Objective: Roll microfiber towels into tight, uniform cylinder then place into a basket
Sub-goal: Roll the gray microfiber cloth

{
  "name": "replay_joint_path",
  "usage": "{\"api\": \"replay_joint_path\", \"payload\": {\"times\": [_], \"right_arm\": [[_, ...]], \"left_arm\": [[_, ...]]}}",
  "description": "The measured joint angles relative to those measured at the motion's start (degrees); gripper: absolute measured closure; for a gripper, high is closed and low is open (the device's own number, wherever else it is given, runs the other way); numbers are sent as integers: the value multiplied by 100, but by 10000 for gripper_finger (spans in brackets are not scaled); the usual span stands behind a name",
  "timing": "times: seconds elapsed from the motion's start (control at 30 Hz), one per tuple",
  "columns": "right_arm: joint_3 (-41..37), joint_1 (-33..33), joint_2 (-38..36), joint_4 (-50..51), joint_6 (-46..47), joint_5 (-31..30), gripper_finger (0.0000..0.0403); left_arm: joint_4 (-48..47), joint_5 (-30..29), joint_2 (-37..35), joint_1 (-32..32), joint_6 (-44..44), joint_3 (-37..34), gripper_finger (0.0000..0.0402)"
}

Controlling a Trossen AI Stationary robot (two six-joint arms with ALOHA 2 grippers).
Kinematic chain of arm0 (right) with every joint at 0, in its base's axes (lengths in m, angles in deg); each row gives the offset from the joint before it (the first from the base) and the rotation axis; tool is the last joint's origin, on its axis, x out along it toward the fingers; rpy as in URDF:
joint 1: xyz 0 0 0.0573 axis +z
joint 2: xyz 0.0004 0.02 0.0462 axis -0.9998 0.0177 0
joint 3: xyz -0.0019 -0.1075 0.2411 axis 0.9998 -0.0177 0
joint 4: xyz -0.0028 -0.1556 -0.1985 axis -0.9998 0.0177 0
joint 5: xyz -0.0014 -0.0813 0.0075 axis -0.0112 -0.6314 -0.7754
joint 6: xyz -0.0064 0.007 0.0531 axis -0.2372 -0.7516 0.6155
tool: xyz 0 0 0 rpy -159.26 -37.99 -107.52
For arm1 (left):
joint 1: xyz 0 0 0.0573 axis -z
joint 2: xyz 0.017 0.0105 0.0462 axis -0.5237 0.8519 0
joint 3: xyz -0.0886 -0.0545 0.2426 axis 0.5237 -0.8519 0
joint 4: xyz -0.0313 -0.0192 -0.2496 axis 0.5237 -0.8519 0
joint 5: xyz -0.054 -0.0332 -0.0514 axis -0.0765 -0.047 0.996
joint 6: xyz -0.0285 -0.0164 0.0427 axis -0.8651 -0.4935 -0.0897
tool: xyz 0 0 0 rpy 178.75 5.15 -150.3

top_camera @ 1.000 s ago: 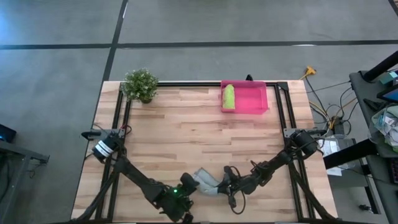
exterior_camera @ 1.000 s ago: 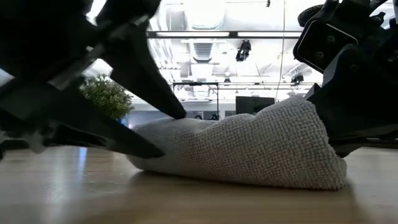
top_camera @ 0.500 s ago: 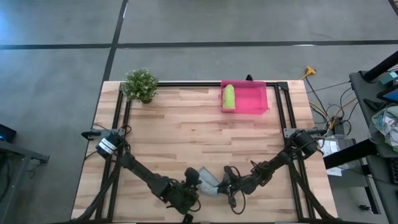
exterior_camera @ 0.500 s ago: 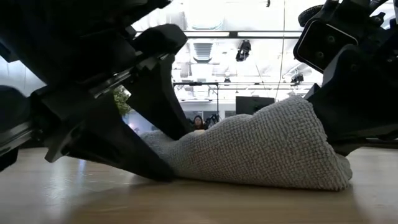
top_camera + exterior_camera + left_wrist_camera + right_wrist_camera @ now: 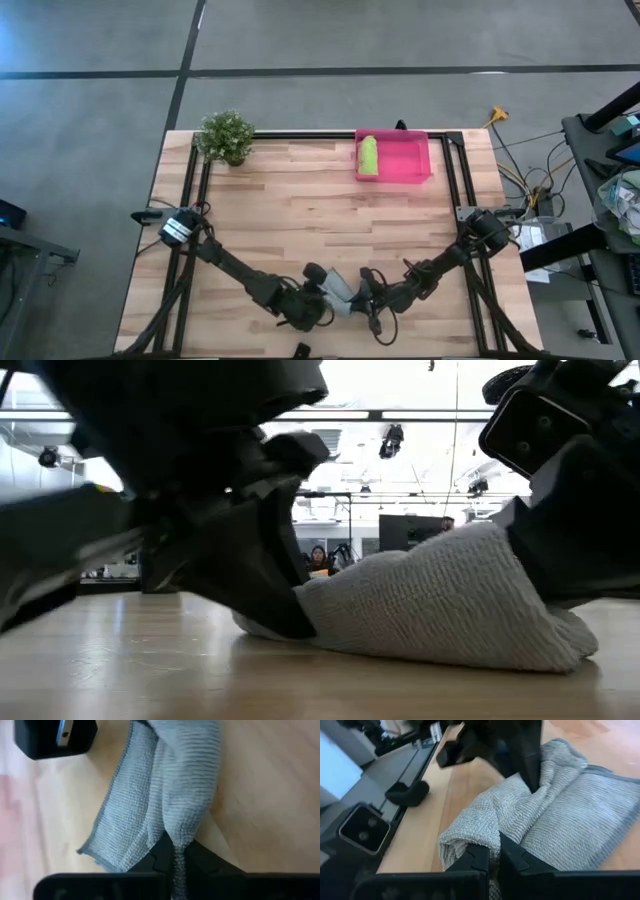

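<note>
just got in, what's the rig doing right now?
Both arms are on the grey towel at the near edge of the table. The left gripper is shut on one end of it and the right gripper is shut on the other; the towel is bunched loosely, not a neat roll. The green towel already lies rolled in the pink basket at the far side.

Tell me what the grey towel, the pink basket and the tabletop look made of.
Grey towel: soft knitted microfibre, judging by its nubby ribbed loops.
Pink basket: probably moulded plastic, smooth with thin uniform walls.
Tabletop: light wood planks, visible grain, likely sealed.
</note>
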Motion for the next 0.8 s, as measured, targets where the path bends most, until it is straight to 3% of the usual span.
{"api": "replay_joint_path", "payload": {"times": [0.13,0.43,0.6,0.8], "right_arm": [[-7,56,11,21,-394,133,394],[-12,176,-74,82,-1648,187,383],[-26,362,-354,596,-2543,24,338],[-22,718,-945,1577,-4305,-1017,278]], "left_arm": [[-473,934,-4,-270,-457,315,394],[-738,4672,21,-1118,-1638,623,395],[-803,5531,27,-1388,-1955,526,395],[-644,5990,113,-1571,-2530,431,395]]}}
